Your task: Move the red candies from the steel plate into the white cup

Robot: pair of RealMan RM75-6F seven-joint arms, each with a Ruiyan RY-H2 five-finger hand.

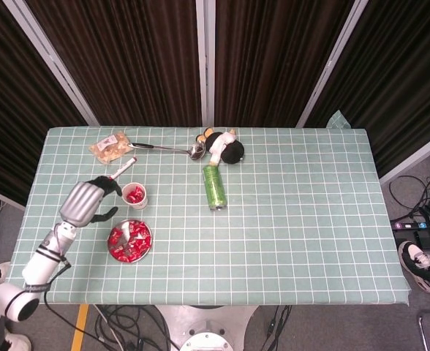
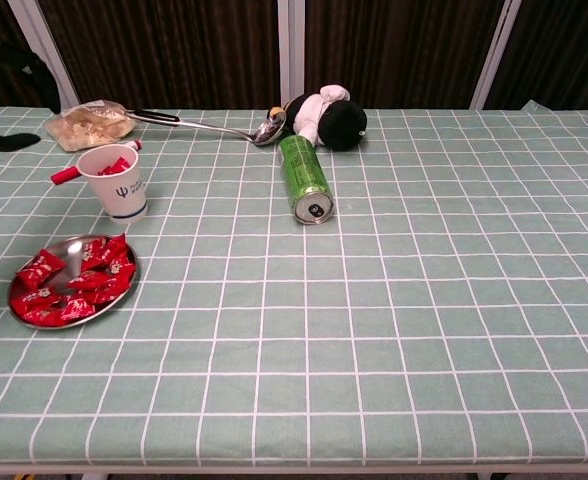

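A green checked tablecloth [image 1: 295, 219] covers the table before dark pleated curtains [image 1: 149, 58]; the left hand [image 1: 85, 201] hovers empty, fingers spread.

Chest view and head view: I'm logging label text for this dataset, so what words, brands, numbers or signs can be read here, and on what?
White cup: a dark blue mark like "ψ" with tiny print beside it, too small to read.
Green can: no print legible; blurred.
Snack bag: no readable text.
Red candies: white marks on the wrappers, too small to read.
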